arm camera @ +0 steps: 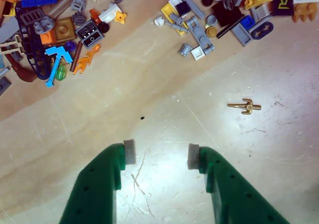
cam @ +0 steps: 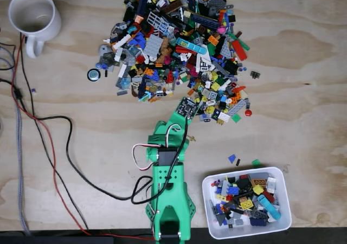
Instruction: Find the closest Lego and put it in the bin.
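My hand (arm camera: 158, 155) hangs spread above bare desk (arm camera: 149, 109), nothing between its grey pads (arm camera: 129, 152); ahead lies the near edge of the Lego pile (arm camera: 199, 32), and a small gold piece (arm camera: 244, 105) sits alone, to the right in the wrist view; in the fixed view the bin (cam: 209, 200), holding many bricks, stands at lower right beside my green arm (cam: 169, 190).

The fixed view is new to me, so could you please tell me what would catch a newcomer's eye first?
First comes the big, many-coloured Lego pile spread across the upper middle of the plywood table. Below it, the bright green arm reaches up from the bottom edge, its open gripper empty over bare wood in the wrist view. The white bin at lower right already holds many pieces.
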